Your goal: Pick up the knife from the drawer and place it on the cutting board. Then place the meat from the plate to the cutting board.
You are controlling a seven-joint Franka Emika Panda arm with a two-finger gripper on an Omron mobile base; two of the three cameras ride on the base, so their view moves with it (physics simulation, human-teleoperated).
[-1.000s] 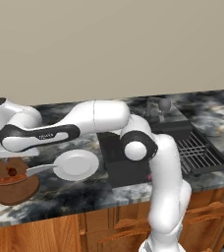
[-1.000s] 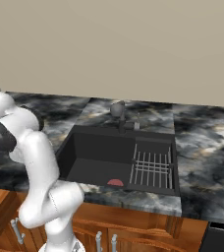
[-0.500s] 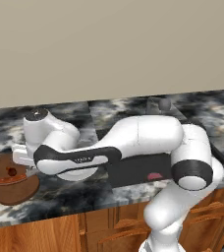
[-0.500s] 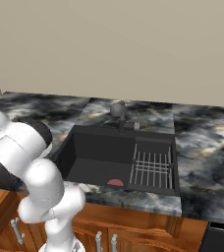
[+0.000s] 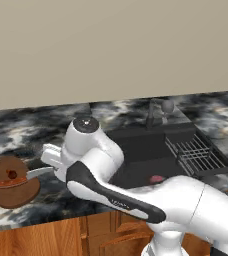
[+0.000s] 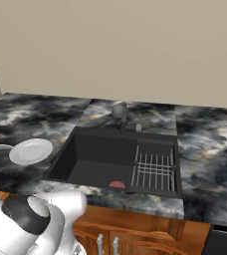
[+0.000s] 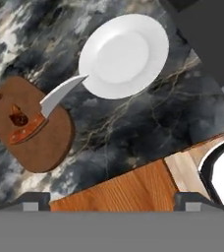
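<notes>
Lying on the cutting board (image 7: pixel 33 130), knife (image 7: pixel 45 112) and meat (image 7: pixel 18 117), clear of open gripper (image 7: pixel 112 199)

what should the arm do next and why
Probably just draw the open gripper up and away, picking nothing else. The knife already lies on the board, its blade reaching off toward the plate. The meat sits on the board beside the handle, the plate is bare, and the jaws hold nothing.

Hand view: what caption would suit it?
Knife and meat rest on the cutting board beside an empty plate.
</notes>
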